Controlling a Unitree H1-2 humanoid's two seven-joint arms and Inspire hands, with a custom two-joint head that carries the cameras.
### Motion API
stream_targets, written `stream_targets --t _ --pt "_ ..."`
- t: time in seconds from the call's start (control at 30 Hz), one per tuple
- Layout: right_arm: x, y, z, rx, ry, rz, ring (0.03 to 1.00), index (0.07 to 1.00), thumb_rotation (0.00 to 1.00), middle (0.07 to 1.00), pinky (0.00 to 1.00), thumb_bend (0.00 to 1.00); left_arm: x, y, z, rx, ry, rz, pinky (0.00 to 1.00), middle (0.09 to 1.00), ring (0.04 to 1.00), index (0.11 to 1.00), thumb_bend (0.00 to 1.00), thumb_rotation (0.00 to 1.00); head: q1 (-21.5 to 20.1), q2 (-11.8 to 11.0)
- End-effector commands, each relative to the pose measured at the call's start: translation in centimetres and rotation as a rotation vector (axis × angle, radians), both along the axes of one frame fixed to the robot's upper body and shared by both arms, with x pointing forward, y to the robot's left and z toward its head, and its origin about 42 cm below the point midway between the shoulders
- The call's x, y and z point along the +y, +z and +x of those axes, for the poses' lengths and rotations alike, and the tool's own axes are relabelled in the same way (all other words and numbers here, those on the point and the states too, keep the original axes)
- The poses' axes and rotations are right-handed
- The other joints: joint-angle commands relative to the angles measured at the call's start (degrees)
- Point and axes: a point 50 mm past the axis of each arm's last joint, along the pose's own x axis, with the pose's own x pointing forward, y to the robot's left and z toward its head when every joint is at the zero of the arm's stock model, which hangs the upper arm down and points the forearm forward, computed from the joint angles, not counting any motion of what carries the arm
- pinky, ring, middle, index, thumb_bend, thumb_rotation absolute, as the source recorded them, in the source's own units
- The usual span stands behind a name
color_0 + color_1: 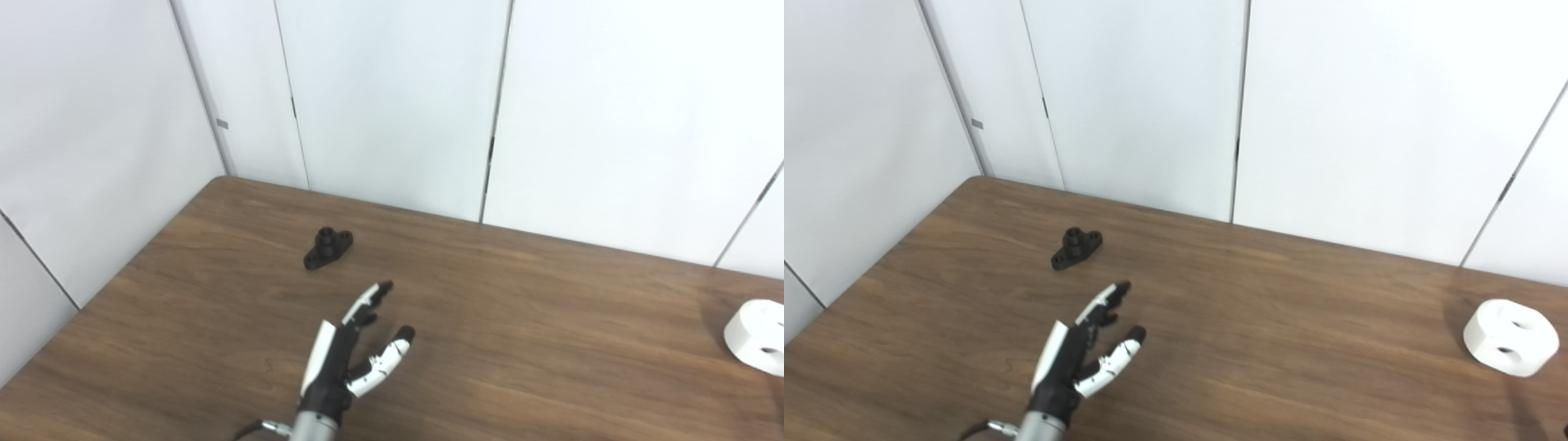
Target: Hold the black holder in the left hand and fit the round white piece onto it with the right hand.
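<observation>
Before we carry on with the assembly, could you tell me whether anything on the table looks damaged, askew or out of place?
Nothing stands out. The black holder lies intact on the table, the round white piece sits whole near the right edge, and the left hand hovers open, short of the holder.

The left robot hand [349,358] is hovering with fingers spread and holding nothing over the wooden table [520,318], pointing toward one o'clock, with the black holder [328,247] lying apart at its twelve o'clock and the round white piece [758,336] sitting at three o'clock.
</observation>
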Motion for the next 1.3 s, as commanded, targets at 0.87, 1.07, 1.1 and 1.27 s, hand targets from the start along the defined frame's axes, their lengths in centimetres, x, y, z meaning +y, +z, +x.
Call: stream_targets --t 0.87,1.07,1.1,1.27 --pt "1.1 -1.7 -1.3 0.050 -0.025 0.020 1.000 1.000 1.00 0.990 1.00 0.65 11.8 4.6 6.9 0.110 0.469 0.668 0.88 0.877 0.899 0.766 0.84 0.38 -1.3 0.3" --pt "1.3 -1.6 -1.6 0.049 -0.027 0.020 1.000 1.000 1.00 0.989 1.00 0.64 13.4 4.2 9.9 0.154 0.480 0.672 0.95 0.877 0.912 0.723 0.82 0.33 -1.8 0.7" --pt "1.3 -1.5 -1.6 0.048 -0.027 0.019 1.000 1.000 1.00 0.988 1.00 0.64 13.7 4.1 10.4 0.159 0.483 0.671 0.96 0.872 0.910 0.718 0.83 0.32 -1.8 0.7" --pt "1.4 -1.5 -1.8 0.050 -0.027 0.020 1.000 1.000 1.00 0.987 1.00 0.65 14.8 3.5 12.9 0.179 0.488 0.680 0.95 0.857 0.907 0.694 0.85 0.33 -2.0 1.0"
